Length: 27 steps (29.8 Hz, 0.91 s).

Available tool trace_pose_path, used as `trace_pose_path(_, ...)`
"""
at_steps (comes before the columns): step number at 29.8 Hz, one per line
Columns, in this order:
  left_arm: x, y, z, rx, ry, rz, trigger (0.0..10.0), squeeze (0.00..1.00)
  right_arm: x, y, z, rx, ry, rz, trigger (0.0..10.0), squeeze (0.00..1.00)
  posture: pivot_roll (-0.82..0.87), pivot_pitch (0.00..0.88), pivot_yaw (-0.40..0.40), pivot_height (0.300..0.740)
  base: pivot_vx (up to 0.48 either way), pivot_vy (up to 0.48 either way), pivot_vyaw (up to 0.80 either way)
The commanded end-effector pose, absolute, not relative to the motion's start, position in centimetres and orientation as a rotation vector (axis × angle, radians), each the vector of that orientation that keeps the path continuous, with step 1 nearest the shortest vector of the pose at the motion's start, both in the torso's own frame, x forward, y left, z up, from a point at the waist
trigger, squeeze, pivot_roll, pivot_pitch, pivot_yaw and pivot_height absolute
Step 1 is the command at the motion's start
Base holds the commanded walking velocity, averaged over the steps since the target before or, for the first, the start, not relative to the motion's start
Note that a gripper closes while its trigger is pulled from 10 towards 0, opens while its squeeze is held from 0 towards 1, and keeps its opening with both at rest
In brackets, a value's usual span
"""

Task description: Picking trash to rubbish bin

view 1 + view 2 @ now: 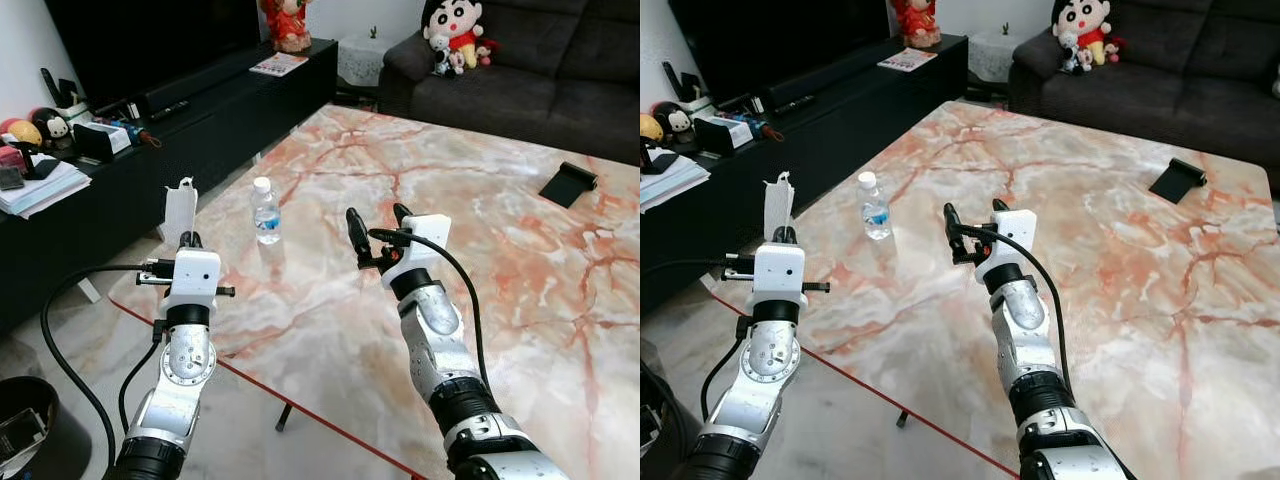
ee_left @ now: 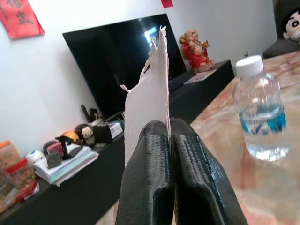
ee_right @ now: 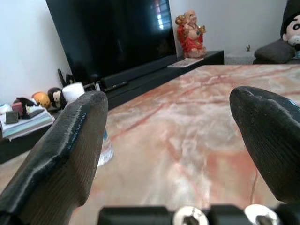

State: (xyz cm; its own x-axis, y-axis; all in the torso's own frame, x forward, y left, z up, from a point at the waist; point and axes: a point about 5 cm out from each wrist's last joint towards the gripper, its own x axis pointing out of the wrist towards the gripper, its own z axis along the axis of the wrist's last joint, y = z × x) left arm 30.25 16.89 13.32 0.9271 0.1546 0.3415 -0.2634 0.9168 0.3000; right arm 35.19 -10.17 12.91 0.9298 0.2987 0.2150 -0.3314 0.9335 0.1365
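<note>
Beside the bottle (image 1: pixel 265 211), left pincer (image 1: pixel 188 240) clamps torn paper (image 1: pixel 180 211).

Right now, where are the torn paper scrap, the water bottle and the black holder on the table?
torn paper scrap (image 1: pixel 180 207), left eye view, middle of the sheet.
water bottle (image 1: pixel 265 213), left eye view, its label.
black holder (image 1: pixel 567 184), left eye view, its top face.

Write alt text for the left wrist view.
The left gripper is shut on a torn piece of white paper that stands upright. Beside it, a capped water bottle stands on the marble table, with a dark TV behind.
</note>
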Motion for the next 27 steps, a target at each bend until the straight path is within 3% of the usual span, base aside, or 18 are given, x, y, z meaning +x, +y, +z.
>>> trace_pose_path(1, 30.05, 16.89, 13.61, 0.342, -0.337, 0.217, 10.0, 0.00, 35.13, -9.89, 13.09, 0.171, -0.202, 0.335, 10.0, 0.00, 0.06, 0.000, 0.025, 0.740, -0.244, 0.000, 0.00)
trace_pose_path(27, 29.87, 17.33, 13.08, 0.344, -0.307, 0.239, 10.0, 0.00, 35.08, -9.92, 12.43, 0.157, -0.164, 0.349, 10.0, 0.00, 0.07, 0.000, 0.005, 0.740, -0.253, 0.000, 0.00)
